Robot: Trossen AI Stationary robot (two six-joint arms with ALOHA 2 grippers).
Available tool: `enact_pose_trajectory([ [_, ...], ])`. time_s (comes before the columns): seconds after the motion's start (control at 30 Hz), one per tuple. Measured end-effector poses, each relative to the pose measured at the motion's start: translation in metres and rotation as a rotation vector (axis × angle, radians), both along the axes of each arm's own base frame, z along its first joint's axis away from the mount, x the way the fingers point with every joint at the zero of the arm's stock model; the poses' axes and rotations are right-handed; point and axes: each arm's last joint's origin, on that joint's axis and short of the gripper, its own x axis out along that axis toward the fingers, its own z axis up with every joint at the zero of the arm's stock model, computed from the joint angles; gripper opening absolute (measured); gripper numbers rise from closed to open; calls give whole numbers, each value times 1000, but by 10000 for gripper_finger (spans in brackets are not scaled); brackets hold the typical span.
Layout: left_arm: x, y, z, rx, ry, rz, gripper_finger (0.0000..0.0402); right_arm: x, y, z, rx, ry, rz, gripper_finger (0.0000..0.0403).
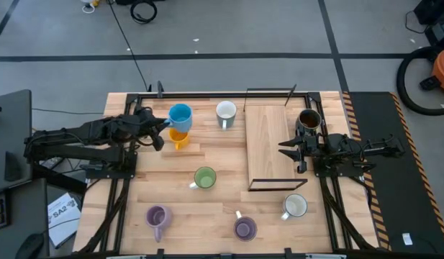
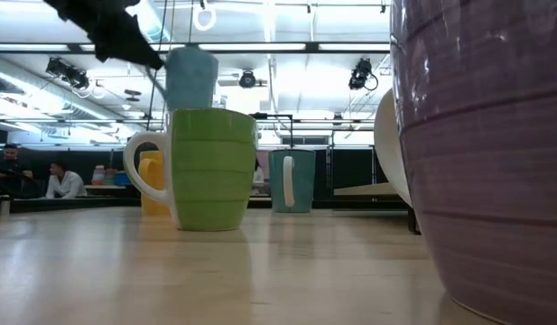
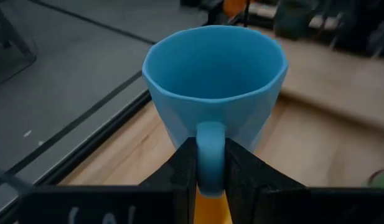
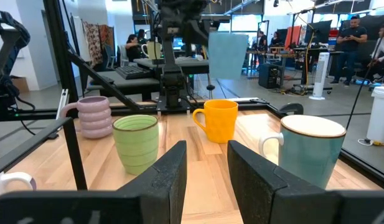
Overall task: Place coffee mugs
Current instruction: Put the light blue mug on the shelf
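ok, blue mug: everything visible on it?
The glossy light-blue ceramic mug has one loop handle and a faintly faceted rim, and looks empty. It is upright and lifted off the table, directly above the orange-yellow ceramic mug near the table's back left. The left claw is shut on its handle; nothing else touches it.

Open lanes and blockers on the table

Bare wood [image 1: 222,155] lay between the green mug [image 1: 205,177] and the teal mug [image 1: 226,111]; a raised board [image 1: 268,144] on a black wire frame [image 1: 270,185] walled off the right side, with two purple mugs [image 1: 157,216] crowding the near edge.
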Motion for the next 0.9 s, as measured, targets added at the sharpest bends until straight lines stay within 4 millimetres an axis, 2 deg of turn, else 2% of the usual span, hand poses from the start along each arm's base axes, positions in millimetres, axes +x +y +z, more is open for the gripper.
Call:
enact_pose_trajectory([
  [0.23,18,-1,20,-2,-241,-87,60,0,0,0,0,0,0,122],
  [0.4,46,0,27,97,-322,-170,60,0,0,0,0,-1,0,122],
  [0.63,93,8,17,162,-394,-212,60,0,0,1,1,-8,0,122],
  [0.9,142,28,0,155,-427,-262,60,0,0,1,0,-8,0,122],
])
